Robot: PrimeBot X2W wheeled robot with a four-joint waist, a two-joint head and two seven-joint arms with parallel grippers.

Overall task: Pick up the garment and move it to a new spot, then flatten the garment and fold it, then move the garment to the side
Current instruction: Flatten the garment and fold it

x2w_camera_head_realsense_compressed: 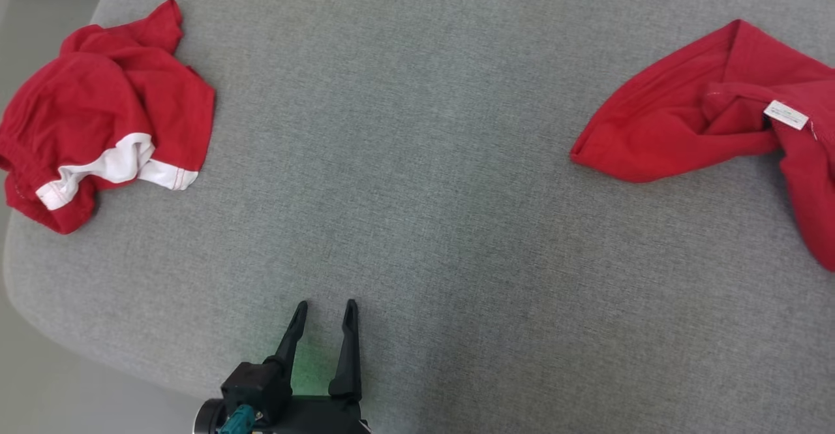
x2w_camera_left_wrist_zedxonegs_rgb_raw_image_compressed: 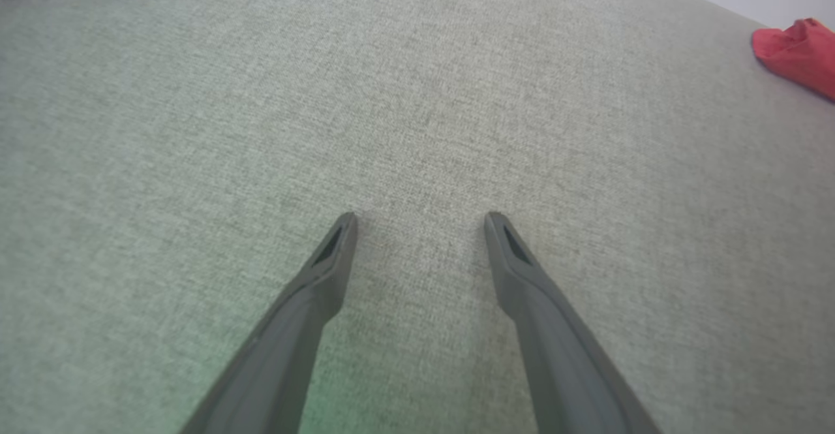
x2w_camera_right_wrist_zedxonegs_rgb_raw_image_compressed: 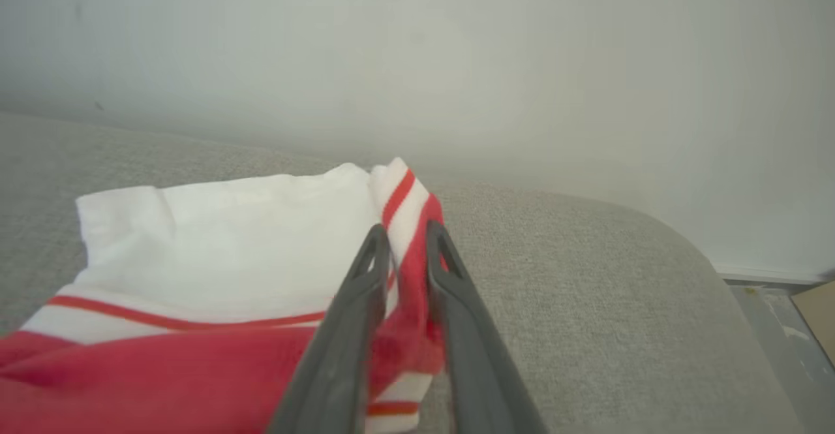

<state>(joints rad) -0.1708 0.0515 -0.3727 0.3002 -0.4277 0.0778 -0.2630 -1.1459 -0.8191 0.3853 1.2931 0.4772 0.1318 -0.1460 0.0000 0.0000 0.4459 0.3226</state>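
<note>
R gripper [x2w_camera_right_wrist_zedxonegs_rgb_raw_image_compressed: 406,228] pinches the striped hem of the red-and-white garment [x2w_camera_right_wrist_zedxonegs_rgb_raw_image_compressed: 215,245], fabric between its fingers. Garment lies on the grey cushion [x2w_camera_right_wrist_zedxonegs_rgb_raw_image_compressed: 587,290], off to robot's right. L gripper [x2w_camera_head_realsense_compressed: 326,303] spread wide, empty, near the cushion's front edge, well apart. R arm's nearer, so lift looks like its job.

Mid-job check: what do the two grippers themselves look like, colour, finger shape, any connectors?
Left gripper: two long dark-grey fingers tapering to narrow tips, on a black boxy base with a teal connector beside it. Each finger has a slim triangular slot near its tip. Right gripper: the same dark tapered, slotted fingers. No markings visible.
</note>
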